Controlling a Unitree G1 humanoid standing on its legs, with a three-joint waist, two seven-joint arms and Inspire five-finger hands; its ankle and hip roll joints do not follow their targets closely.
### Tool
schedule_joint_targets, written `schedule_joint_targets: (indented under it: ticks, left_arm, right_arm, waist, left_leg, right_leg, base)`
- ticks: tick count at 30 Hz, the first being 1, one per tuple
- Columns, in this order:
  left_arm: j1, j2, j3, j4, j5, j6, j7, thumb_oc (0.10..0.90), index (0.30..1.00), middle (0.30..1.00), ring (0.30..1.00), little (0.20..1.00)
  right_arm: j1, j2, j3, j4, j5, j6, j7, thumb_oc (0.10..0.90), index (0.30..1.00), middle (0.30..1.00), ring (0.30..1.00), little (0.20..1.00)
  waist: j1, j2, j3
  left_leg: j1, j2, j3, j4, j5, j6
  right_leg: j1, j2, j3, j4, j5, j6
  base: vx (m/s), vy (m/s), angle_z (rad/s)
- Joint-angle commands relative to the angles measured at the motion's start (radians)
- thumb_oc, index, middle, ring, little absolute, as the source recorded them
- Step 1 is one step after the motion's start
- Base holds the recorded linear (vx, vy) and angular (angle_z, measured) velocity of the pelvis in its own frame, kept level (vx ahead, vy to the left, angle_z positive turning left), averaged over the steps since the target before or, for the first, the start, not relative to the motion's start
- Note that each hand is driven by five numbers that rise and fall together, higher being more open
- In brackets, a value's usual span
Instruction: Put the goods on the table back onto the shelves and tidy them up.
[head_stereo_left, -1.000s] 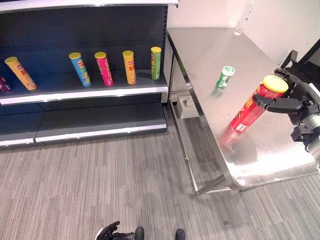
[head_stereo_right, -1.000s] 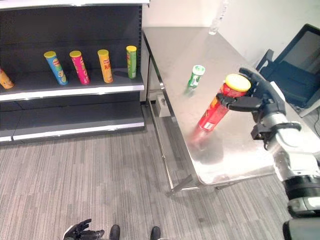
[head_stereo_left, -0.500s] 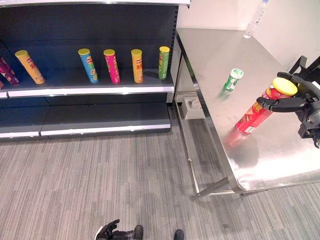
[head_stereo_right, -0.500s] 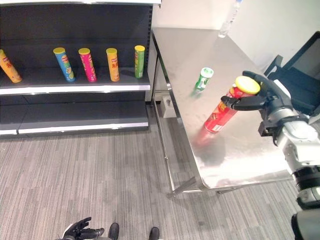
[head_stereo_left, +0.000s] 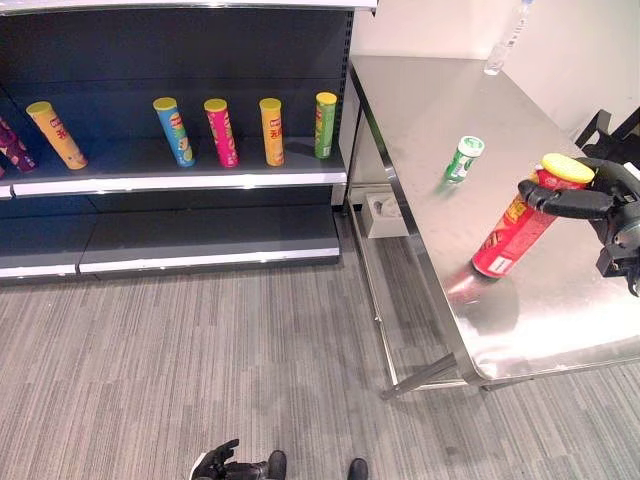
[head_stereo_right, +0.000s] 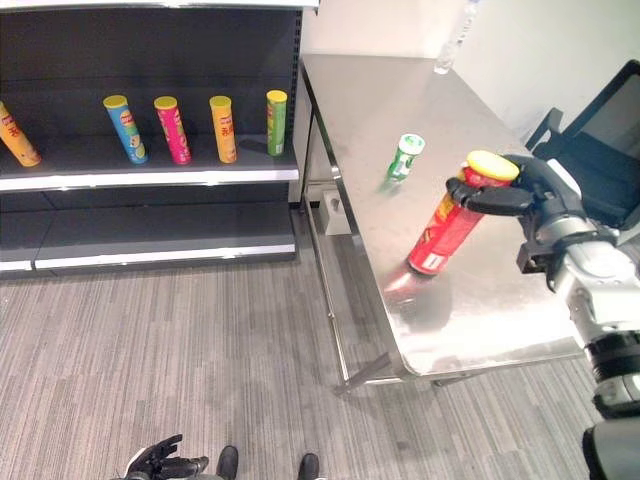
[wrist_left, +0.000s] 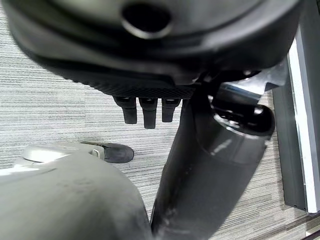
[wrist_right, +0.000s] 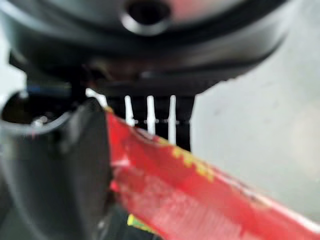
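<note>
A red tube with a yellow lid (head_stereo_left: 520, 222) leans steeply over the steel table (head_stereo_left: 420, 100). My right hand (head_stereo_left: 612, 203) is shut on it just below the lid. The tube's lower end is at or just above the tabletop. Seen from the right wrist, the red tube (wrist_right: 200, 200) runs between thumb and fingers (wrist_right: 150, 120). A small green can (head_stereo_left: 459, 158) stands farther back on the table. On the dark shelf (head_stereo_left: 180, 182) stand several tubes: yellow-orange (head_stereo_left: 55, 133), blue (head_stereo_left: 172, 130), pink (head_stereo_left: 220, 131), orange (head_stereo_left: 271, 130), green (head_stereo_left: 325, 124). Low by the floor hangs my left hand (head_stereo_left: 215, 463), open and empty.
A clear bottle (head_stereo_left: 505, 40) stands at the table's far end by the wall. A purple item (head_stereo_left: 10, 145) shows at the shelf's left edge. A grey socket box (head_stereo_left: 378, 212) sits on the floor under the table. A dark chair (head_stereo_right: 600, 130) is right of the table.
The camera swung a little to the left a second ago. Since then my right hand has closed on the red tube.
</note>
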Motion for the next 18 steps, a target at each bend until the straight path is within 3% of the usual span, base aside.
schedule_joint_targets:
  ticks: [1,8,11,14,15,17,18]
  left_arm:
    - [0.012,0.055,-0.047,0.025,-0.013,-0.006,0.014,0.8,0.9,0.9,0.9,0.9]
    - [0.027,0.051,-0.006,-0.01,-0.037,-0.013,0.026,0.8,0.9,0.9,0.9,0.9]
    - [0.013,0.066,0.026,-0.06,-0.067,-0.026,0.036,0.8,0.9,0.9,0.9,0.9]
    - [0.015,0.063,0.036,-0.09,-0.084,-0.029,0.035,0.8,0.9,0.9,0.9,0.9]
    - [0.017,0.061,0.04,-0.109,-0.094,-0.032,0.037,0.8,0.9,0.9,0.9,0.9]
    - [0.024,0.067,0.057,-0.137,-0.109,-0.041,0.042,0.8,0.9,0.9,0.9,0.9]
    - [0.025,0.069,0.056,-0.138,-0.109,-0.041,0.042,0.8,0.9,0.9,0.9,0.9]
  right_arm:
    - [-0.101,-0.01,-0.111,-0.06,0.02,-0.097,-0.057,0.4,0.3,0.3,0.3,0.3]
    - [-0.014,0.012,-0.223,-0.23,0.01,-0.147,-0.09,0.4,0.3,0.3,0.3,0.3]
    - [0.034,0.02,-0.316,-0.362,-0.024,-0.195,-0.116,0.4,0.3,0.3,0.3,0.3]
    - [0.084,0.033,-0.388,-0.419,-0.038,-0.21,-0.13,0.4,0.3,0.3,0.3,0.3]
    - [0.119,0.036,-0.418,-0.445,-0.052,-0.21,-0.133,0.4,0.3,0.3,0.3,0.3]
    - [0.169,0.049,-0.471,-0.514,-0.07,-0.22,-0.138,0.4,0.3,0.3,0.3,0.3]
    - [0.175,0.05,-0.477,-0.517,-0.07,-0.219,-0.139,0.4,0.3,0.3,0.3,0.3]
  waist:
    - [0.031,-0.062,-0.052]
    - [0.035,-0.053,-0.048]
    - [0.046,-0.065,0.014]
    - [0.047,-0.063,0.036]
    - [0.045,-0.062,0.039]
    - [0.048,-0.066,0.038]
    - [0.05,-0.066,0.036]
  left_leg:
    - [0.034,0.012,0.094,0.003,-0.09,-0.041]
    - [0.042,0.017,0.089,0.003,-0.095,-0.039]
    - [-0.073,0.009,0.079,0.173,-0.128,-0.049]
    - [-0.146,0.005,0.07,0.279,-0.132,-0.069]
    - [-0.172,0.031,0.067,0.295,-0.113,-0.084]
    - [-0.202,0.138,0.03,0.217,-0.05,-0.093]
    - [-0.198,0.141,0.031,0.208,-0.046,-0.096]
  right_leg:
    - [0.018,-0.026,0.05,0.006,-0.06,0.064]
    - [0.019,-0.021,0.056,0.006,-0.066,0.062]
    - [0.014,-0.039,0.052,0.014,-0.075,0.046]
    - [0.017,-0.048,0.037,0.013,-0.081,0.039]
    - [0.021,-0.052,0.029,0.012,-0.085,0.042]
    - [0.022,-0.079,0.04,0.01,-0.097,0.065]
    - [0.021,-0.077,0.04,0.011,-0.098,0.063]
  base:
    - [0.0,0.0,0.0]
    - [0.0,-0.027,0.0]
    - [-0.12,-0.056,0.07]
    - [-0.04,0.044,0.37]
    - [0.15,0.23,0.57]
    - [0.18,0.275,0.51]
    - [0.11,0.216,0.3]
